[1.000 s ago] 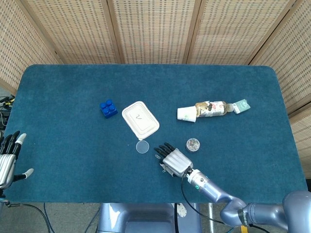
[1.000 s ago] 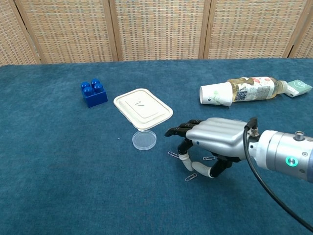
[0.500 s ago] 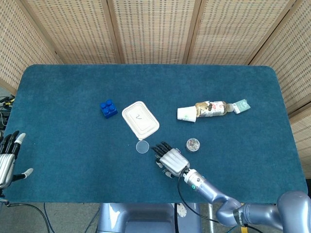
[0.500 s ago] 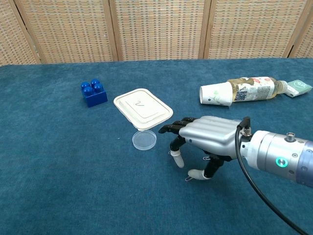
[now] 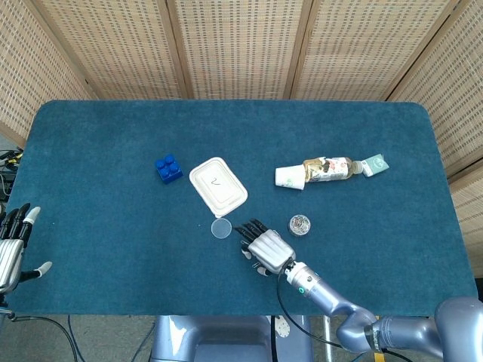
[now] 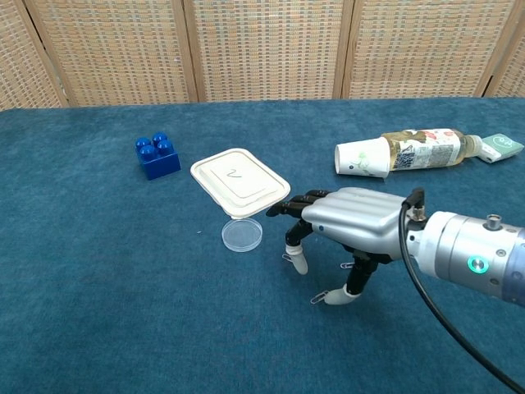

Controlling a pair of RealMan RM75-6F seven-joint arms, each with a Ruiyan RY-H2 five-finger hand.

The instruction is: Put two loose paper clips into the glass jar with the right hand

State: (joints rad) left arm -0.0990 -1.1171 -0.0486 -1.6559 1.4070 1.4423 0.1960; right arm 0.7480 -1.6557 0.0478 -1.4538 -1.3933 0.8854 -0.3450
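A: Where are the paper clips and jar?
B: Thin wire paper clips (image 6: 319, 298) lie on the blue table (image 6: 98, 271) under the right hand (image 6: 349, 226); the small glass jar (image 5: 299, 225) stands just beside it.
A: The fingers?
B: Spread and arched, fingertips (image 6: 297, 263) down by the clips, holding nothing. The left hand (image 5: 10, 249) hovers spread, empty, at the table's edge.

The right hand (image 6: 349, 230) shows a ribbed silver metal back, black fingers and pale grey fingertips (image 6: 298, 263). A black cable (image 6: 435, 308) loops off its silver wrist, where a green light glows. The left hand (image 5: 11, 253) matches: silver back, black fingers, white tips.
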